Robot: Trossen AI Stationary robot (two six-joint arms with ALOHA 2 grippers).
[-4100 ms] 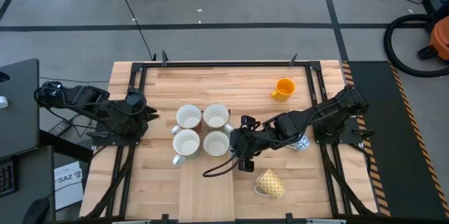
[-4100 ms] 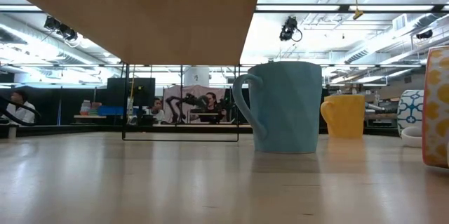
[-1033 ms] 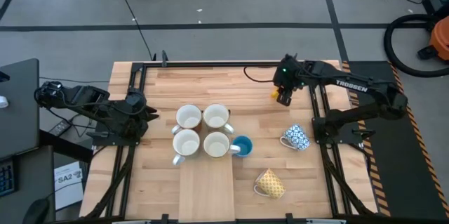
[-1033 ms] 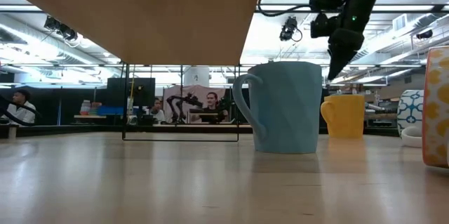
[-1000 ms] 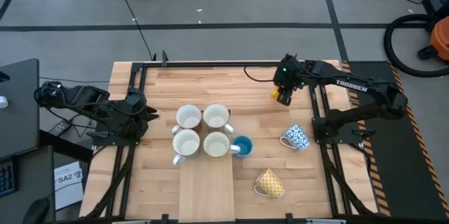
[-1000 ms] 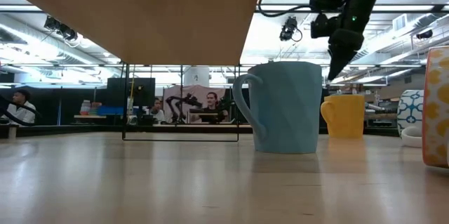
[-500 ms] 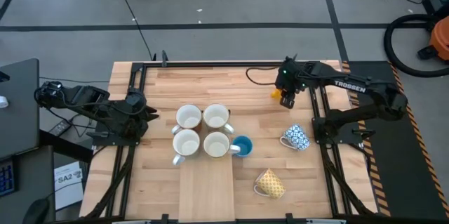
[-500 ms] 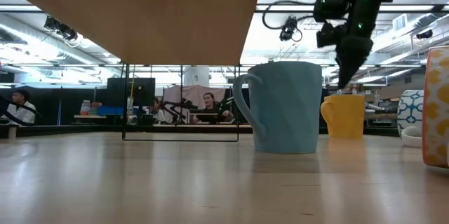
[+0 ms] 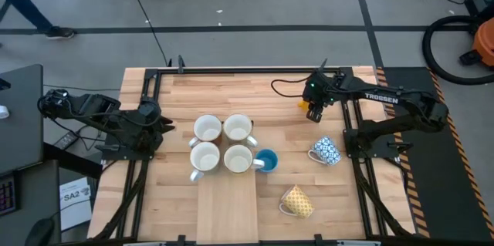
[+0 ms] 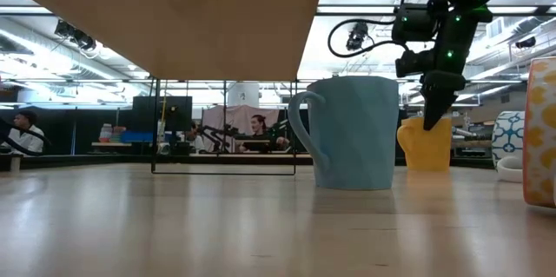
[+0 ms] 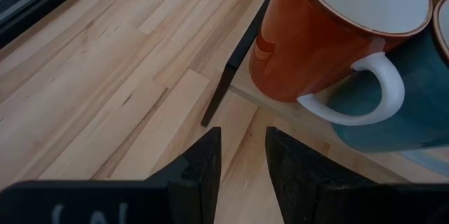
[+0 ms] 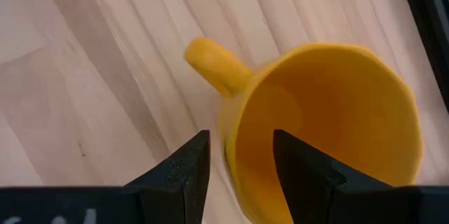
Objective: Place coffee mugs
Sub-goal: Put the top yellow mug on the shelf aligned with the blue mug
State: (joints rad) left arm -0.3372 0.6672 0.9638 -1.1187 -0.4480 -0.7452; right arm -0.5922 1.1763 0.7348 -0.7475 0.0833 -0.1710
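An orange mug (image 12: 323, 133) stands upright near the table's far right, mouth up, mostly hidden under my right gripper (image 9: 315, 112) in the high view. My right gripper (image 12: 238, 155) is open. One finger stands outside the mug beside its handle (image 12: 214, 66) and the other over its mouth, with the fingertips at rim height (image 10: 432, 121). No touch shows. Several mugs with white insides (image 9: 222, 143) stand bunched mid-table, with a blue mug (image 9: 266, 160) beside them. My left gripper (image 11: 242, 159) waits open at the left, facing a red-orange mug (image 11: 323, 38).
A blue-and-white patterned mug (image 9: 326, 151) lies near the right arm's base. A yellow patterned mug (image 9: 296, 201) lies on its side toward the near edge. Black frame rails (image 9: 231, 69) border the table. A cable (image 9: 285, 84) loops beside the right arm.
My right gripper has come down over the orange mug, from higher up over mid-table to its rim, moving toward the far edge. The mug has stayed where it was.
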